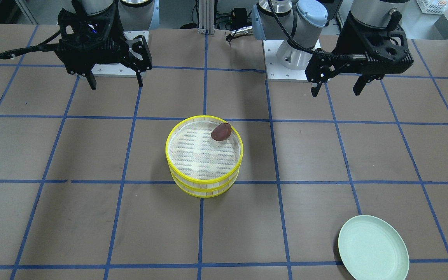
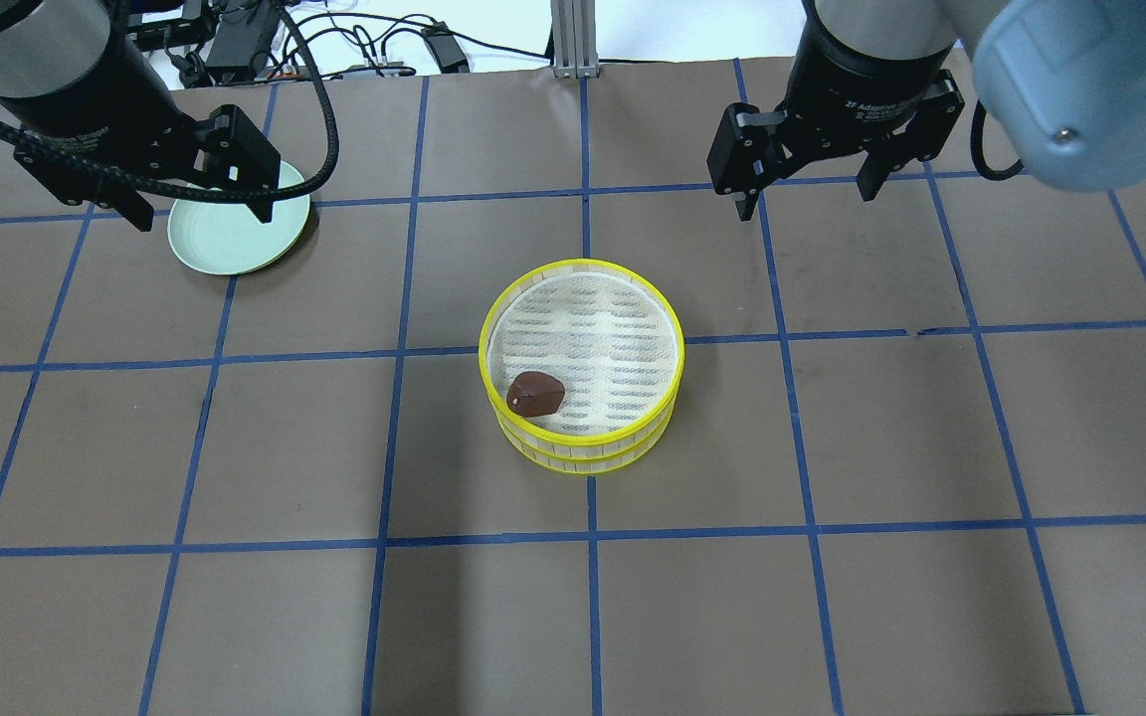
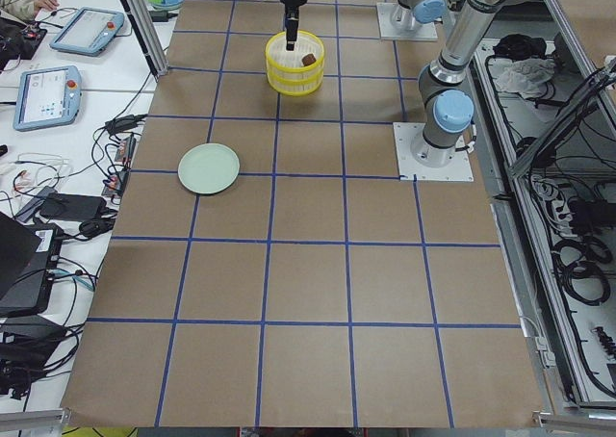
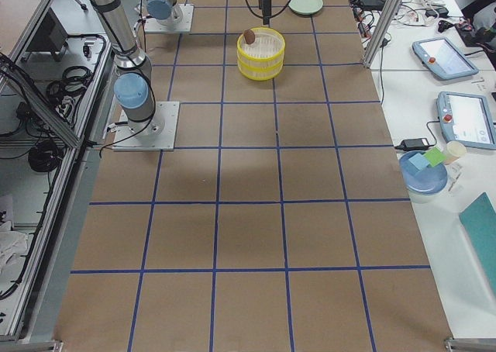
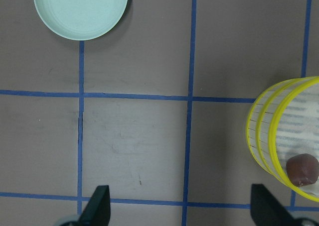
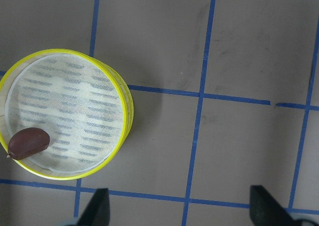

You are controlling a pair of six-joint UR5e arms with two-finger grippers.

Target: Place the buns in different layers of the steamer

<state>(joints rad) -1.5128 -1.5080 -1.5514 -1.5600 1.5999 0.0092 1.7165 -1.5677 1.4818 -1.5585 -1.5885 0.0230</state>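
With the brown bun (image 1: 221, 132) resting by the rim in the top layer (image 1: 193, 155) of the centre-frame steamer (image 1: 204, 189), the left claw (image 1: 336, 92) and right claw (image 1: 116, 84) hang wide and empty near the top edge, likely done; no cream bun shows.

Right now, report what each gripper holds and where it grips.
Nothing. Left gripper and right gripper are open, empty; brown bun lies in the steamer.
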